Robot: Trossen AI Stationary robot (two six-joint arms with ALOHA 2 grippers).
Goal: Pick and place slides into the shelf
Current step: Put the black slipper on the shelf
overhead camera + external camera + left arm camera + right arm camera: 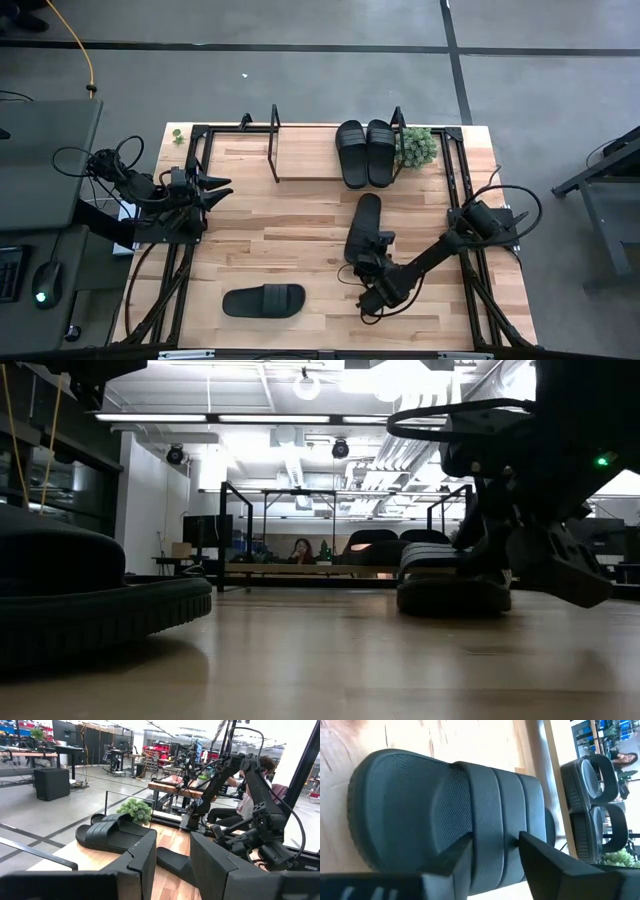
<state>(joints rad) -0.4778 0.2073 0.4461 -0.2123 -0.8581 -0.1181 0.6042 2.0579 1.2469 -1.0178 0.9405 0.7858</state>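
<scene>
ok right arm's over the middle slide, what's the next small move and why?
Probably close the right gripper on the slide's strap: its open fingers already straddle the band, and the slide still lies on the table, short of the shelf.

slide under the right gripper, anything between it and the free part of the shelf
Nothing visible does. The right gripper is at the slide in mid-table. The two slides already placed fill the shelf's right end beside the plant; the board left of them is bare, with only tabletop between.
</scene>
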